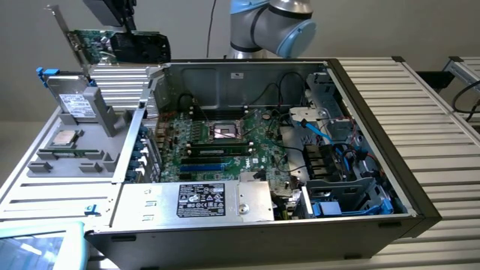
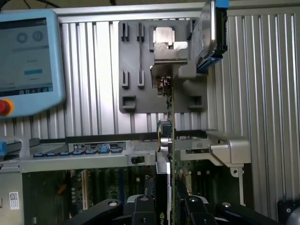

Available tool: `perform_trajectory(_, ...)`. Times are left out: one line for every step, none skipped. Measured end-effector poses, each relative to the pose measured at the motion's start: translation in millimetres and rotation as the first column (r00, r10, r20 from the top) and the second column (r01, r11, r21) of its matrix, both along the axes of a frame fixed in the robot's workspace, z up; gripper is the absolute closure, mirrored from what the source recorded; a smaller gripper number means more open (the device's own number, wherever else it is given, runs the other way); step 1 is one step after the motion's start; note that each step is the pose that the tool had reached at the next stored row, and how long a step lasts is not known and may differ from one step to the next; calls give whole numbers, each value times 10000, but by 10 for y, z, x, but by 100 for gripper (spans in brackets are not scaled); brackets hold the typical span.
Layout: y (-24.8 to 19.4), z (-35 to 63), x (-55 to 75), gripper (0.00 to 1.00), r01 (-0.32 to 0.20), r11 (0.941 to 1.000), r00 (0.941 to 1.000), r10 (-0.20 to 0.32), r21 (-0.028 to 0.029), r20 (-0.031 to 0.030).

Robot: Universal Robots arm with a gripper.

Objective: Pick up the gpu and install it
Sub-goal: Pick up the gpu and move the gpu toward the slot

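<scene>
Clearly, end effector [image 2: 167,207] pinches the gpu [image 1: 101,44] aloft.

One gpu [image 1: 120,45], one open computer case [image 1: 217,84], one motherboard [image 1: 180,132], one power supply [image 1: 202,199], one silver drive [image 1: 75,104], seemingly one processor chip [image 1: 66,138], one touchscreen pendant [image 1: 37,244]

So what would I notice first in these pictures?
The gripper holds the gpu up in the air, at the exterior view's top left. Below and to the right lies a big open computer case, with a green motherboard inside it.
</scene>
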State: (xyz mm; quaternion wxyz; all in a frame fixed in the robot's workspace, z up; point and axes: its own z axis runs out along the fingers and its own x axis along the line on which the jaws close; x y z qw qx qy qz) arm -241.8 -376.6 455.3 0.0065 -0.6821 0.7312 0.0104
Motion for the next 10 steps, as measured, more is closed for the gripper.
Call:
perform_trajectory(0,-1,45,73,-5,10000,10000,5,-1,-1)
perform_trajectory(0,-2,90,73,-10,10000,10000,10,-1,-2)
perform_trajectory(0,-4,134,73,-15,10000,10000,15,-1,-1)
perform_trajectory(0,-6,180,73,-21,10000,10000,21,-1,-1)
perform_trajectory(0,-7,229,73,-28,10000,10000,28,0,-1)
perform_trajectory(0,-9,271,73,-33,10000,10000,33,-1,-2)
perform_trajectory(0,-10,316,73,-39,10000,10000,39,-1,-1)
perform_trajectory(0,-12,364,73,-47,10000,10000,47,-1,-1)
perform_trajectory(0,-14,409,73,-54,10000,10000,54,0,0)
perform_trajectory(0,-15,453,73,-61,10000,10000,61,0,-1)
